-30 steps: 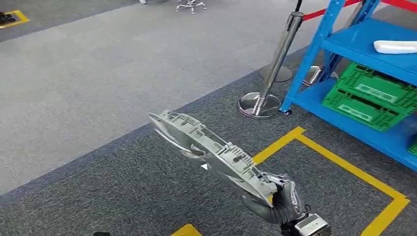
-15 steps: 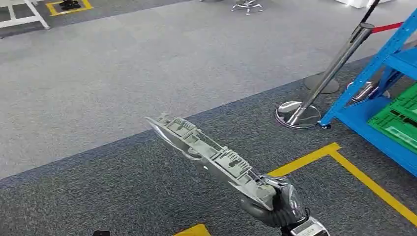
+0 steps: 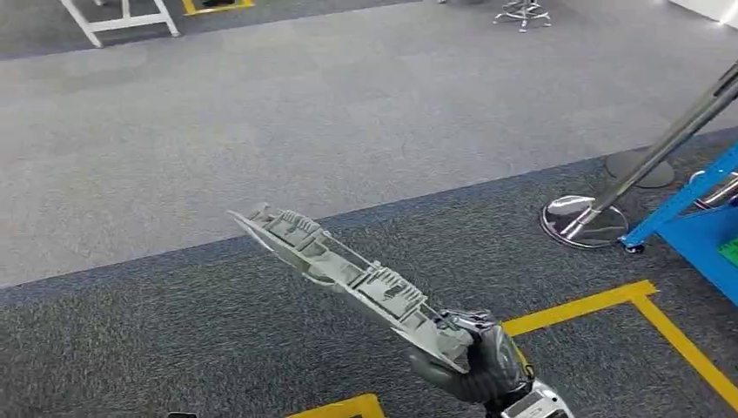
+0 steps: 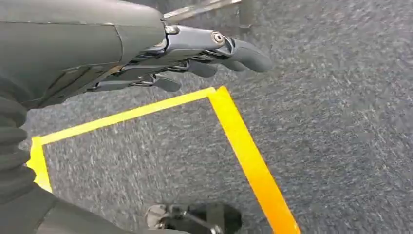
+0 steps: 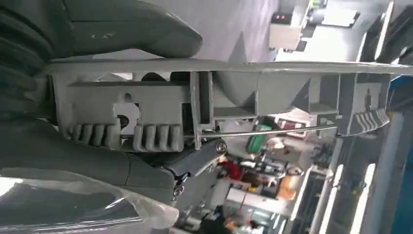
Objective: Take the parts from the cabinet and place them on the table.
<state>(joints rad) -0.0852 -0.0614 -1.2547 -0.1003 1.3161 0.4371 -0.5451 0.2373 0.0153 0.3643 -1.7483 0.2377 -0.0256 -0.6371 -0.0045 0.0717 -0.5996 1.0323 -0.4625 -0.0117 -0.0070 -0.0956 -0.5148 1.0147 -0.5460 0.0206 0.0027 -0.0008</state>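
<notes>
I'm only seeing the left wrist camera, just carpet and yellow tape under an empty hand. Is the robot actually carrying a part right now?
Observer: Yes. The right hand grips a long grey plastic part by one end.
Operator: How is the part sitting?
Observer: It slants up and away from the hand, out over the dark carpet, touching nothing else.
Operator: Is the cabinet close?
Observer: A corner of the blue shelving shows at the right edge of the head view, beside a chrome stanchion base.
Operator: Any table ahead?
Observer: White legs of some frame stand far off across the lighter floor; I cannot tell whether it is the table.
</notes>
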